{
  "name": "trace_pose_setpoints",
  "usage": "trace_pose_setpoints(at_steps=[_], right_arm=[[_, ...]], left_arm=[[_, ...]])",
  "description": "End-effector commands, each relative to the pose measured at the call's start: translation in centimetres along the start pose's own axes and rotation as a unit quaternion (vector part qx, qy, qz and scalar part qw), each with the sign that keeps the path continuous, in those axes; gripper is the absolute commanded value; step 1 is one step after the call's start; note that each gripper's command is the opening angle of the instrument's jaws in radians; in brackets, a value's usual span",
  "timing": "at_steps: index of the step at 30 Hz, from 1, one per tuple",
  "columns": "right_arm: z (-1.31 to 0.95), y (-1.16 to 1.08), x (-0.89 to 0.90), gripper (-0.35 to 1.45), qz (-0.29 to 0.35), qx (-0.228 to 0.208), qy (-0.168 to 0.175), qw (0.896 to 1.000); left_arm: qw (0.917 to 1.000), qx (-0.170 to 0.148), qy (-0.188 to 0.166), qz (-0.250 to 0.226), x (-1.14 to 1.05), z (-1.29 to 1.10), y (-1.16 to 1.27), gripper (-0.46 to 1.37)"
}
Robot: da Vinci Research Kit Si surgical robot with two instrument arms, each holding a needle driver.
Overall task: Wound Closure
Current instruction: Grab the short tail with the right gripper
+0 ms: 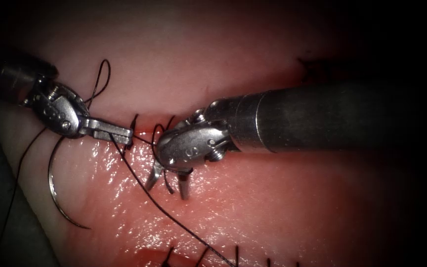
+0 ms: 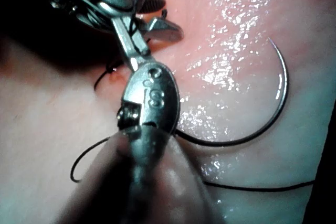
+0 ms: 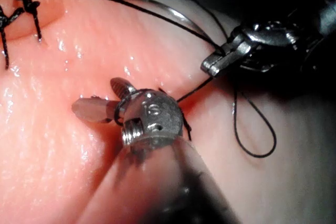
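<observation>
My left tool [image 1: 119,132] has its jaws closed on the thread [image 1: 174,217], just left of the cut [image 1: 144,133]. The grip sits close to where the thread leaves the tissue [image 1: 273,207], presumably so the strand is held under control near the stitch. From those jaws the thread runs down and right across the wet tissue toward the lower edge, and a free loop of it stands above the tool's wrist.

My right tool [image 1: 169,185] hangs over the cut with its jaws open, tips pointing down at the tissue. A short dark piece of thread lies between the spread tips, but I see no grip on it; I judge this tool holds nothing.

The needle [image 1: 55,193] lies loose on the tissue, well left of the cut, below my left tool. Neither tool holds it and neither end is buried. Likely it is parked there, clear of the thread work.

The left wrist view gives the needle [image 2: 281,98] as a full arc flat on the glistening surface, point free, with thread trailing from its tail; the endoscope view gives less of that. The right wrist view shows the open right jaws [image 3: 105,100] close up, and the left tool [image 3: 220,61] clamped on the taut strand. It also shows finished knots [image 3: 21,3] on a separate, neighbouring cut.
</observation>
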Motion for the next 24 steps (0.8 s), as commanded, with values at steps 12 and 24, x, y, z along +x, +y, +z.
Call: trace_pose_setpoints(at_steps=[12, 24], right_arm=[[0.08, -0.1, -0.21, -0.35, -0.002, 0.03, -0.018, 0.999], [0.05, -0.05, -0.24, -0.35, 0.002, 0.047, -0.009, 0.999]], left_arm=[[1.0, -0.004, 0.0, -0.001, 0.0, -0.08, 0.05, -0.35], [1.0, -0.003, -0.001, -0.002, -0.02, -0.08, 0.09, -0.35]])
